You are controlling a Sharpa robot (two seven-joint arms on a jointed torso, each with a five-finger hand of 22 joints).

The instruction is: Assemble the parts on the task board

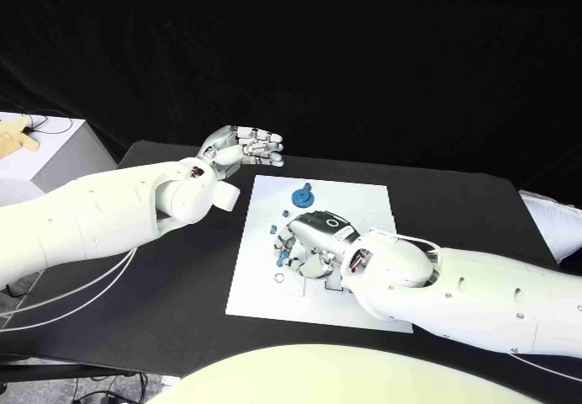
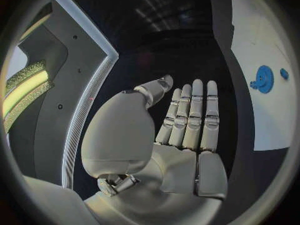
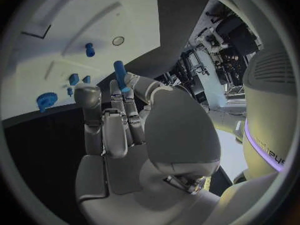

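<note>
The white task board (image 1: 364, 210) lies in the middle of the black table. My right hand (image 1: 310, 241) hovers over its left-middle part and pinches a blue peg (image 3: 119, 74) between the thumb and fingers. A blue gear (image 1: 304, 199) lies near the board's far edge, with a small blue piece (image 1: 307, 185) just beyond it. More small blue parts (image 1: 282, 253) sit by the right hand's fingers. My left hand (image 1: 244, 147) hangs above the table off the board's far left corner, with its fingers (image 2: 190, 116) stretched out and nothing in its palm. The left wrist view shows the gear (image 2: 264, 78) on the board (image 2: 262, 40).
A white stand (image 1: 55, 156) with a tan object on it sits at the table's far left corner. In the right wrist view, several blue pegs (image 3: 89, 49) stand on the board beside a small ring (image 3: 118, 41) and the gear (image 3: 45, 100).
</note>
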